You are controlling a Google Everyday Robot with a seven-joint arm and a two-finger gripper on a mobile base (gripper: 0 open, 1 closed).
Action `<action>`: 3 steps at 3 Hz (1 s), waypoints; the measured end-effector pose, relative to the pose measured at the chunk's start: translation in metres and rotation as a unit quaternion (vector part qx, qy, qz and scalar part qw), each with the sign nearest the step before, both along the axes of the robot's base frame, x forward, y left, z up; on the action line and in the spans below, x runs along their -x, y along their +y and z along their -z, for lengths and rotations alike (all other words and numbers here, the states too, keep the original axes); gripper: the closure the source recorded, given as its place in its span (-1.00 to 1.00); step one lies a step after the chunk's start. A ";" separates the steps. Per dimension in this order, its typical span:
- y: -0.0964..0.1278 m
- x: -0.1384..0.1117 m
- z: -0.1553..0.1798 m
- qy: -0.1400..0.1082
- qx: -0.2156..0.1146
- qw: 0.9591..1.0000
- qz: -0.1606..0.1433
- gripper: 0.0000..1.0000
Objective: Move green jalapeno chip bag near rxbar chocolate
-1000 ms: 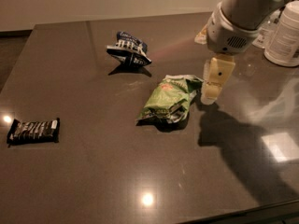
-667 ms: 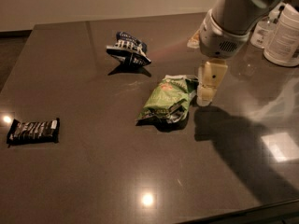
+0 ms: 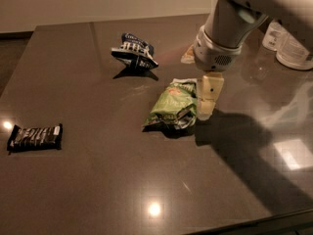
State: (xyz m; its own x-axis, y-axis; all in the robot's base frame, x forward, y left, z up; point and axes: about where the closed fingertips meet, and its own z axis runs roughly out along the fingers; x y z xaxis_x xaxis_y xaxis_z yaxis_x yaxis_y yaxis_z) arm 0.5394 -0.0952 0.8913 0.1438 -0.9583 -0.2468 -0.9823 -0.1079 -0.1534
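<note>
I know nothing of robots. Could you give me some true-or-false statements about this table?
1. The light green glossy chip bag touches the small black wrapper bar. False: they lie far apart, the bar near the dark table's left edge.
2. The gripper is at the green bag's right side. True.
3. The dark blue and white bag lies behind the green bag. True.
4. The gripper holds the black bar. False: it is nowhere near it.

Robot arm [image 3: 254, 4] enters from upper right, w/ grey wrist [image 3: 217, 48] angled down-left. Cream gripper [image 3: 208, 104] hangs approx vertical directly under wrist, tip down, just right of view centre.
</note>
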 end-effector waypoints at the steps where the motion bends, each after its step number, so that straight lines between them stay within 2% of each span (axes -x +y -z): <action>1: 0.010 0.001 0.012 0.013 0.000 1.000 -0.014 -0.73; 2: 0.016 0.004 0.016 0.017 0.002 1.000 -0.024 -0.26; 3: 0.023 0.010 0.004 0.010 0.004 0.999 -0.034 0.21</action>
State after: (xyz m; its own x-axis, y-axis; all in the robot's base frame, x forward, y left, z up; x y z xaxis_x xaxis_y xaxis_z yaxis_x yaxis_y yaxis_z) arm 0.5297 -0.0722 0.8871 0.2043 -0.9482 -0.2433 -0.9755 -0.1764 -0.1318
